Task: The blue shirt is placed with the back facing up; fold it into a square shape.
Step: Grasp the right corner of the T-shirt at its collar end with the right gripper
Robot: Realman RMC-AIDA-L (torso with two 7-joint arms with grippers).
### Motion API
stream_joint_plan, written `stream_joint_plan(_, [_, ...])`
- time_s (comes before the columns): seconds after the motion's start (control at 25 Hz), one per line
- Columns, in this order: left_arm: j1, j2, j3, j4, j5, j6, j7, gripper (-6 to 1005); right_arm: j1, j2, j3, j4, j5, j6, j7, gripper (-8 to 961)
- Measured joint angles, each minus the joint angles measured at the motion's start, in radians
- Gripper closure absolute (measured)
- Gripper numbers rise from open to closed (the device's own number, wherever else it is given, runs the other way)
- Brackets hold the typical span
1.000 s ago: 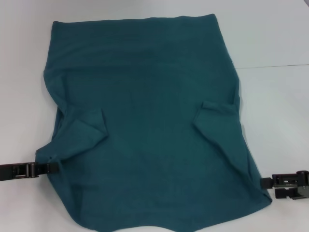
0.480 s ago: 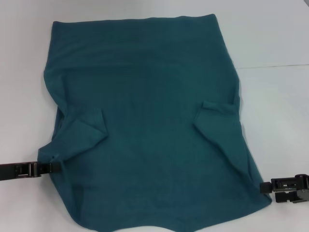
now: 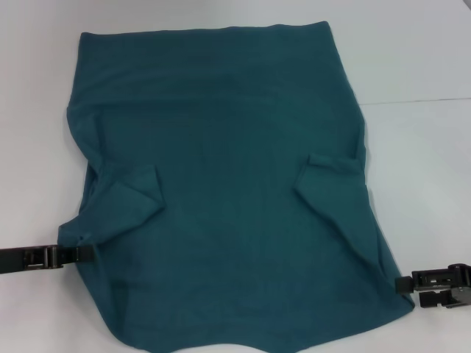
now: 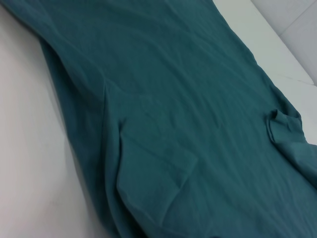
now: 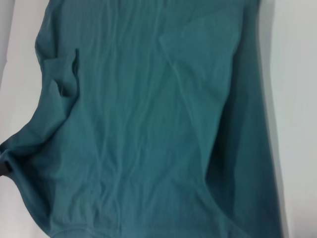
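Note:
The blue shirt (image 3: 228,184) lies flat on the white table (image 3: 419,59), plain back up, with both sleeves folded inward: one (image 3: 129,198) on the left, one (image 3: 331,173) on the right. My left gripper (image 3: 79,252) is at the shirt's near left edge, shut on a small pucker of fabric. My right gripper (image 3: 402,284) touches the shirt's near right corner, low on the table. The shirt fills the left wrist view (image 4: 173,99) and the right wrist view (image 5: 148,124). The left gripper shows as a dark tip (image 5: 4,167) at the cloth's left edge in the right wrist view.
A thin seam (image 3: 419,101) crosses the table at the right. Bare white table surrounds the shirt on the left, right and far sides. The shirt's near hem reaches the bottom of the head view.
My right gripper has moved slightly nearer to me and a little inward along the shirt's right corner. My left gripper has edged a little inward at the left edge. The shirt has barely shifted.

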Motion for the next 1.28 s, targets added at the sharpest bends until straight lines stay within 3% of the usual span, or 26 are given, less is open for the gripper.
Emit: stream_joint_plan(1.28, [0.002, 0.0, -0.002, 0.0, -0.002, 0.0, 0.003, 911, 0.025, 0.015, -0.013, 0.0, -0.028, 0.006, 0.009, 23])
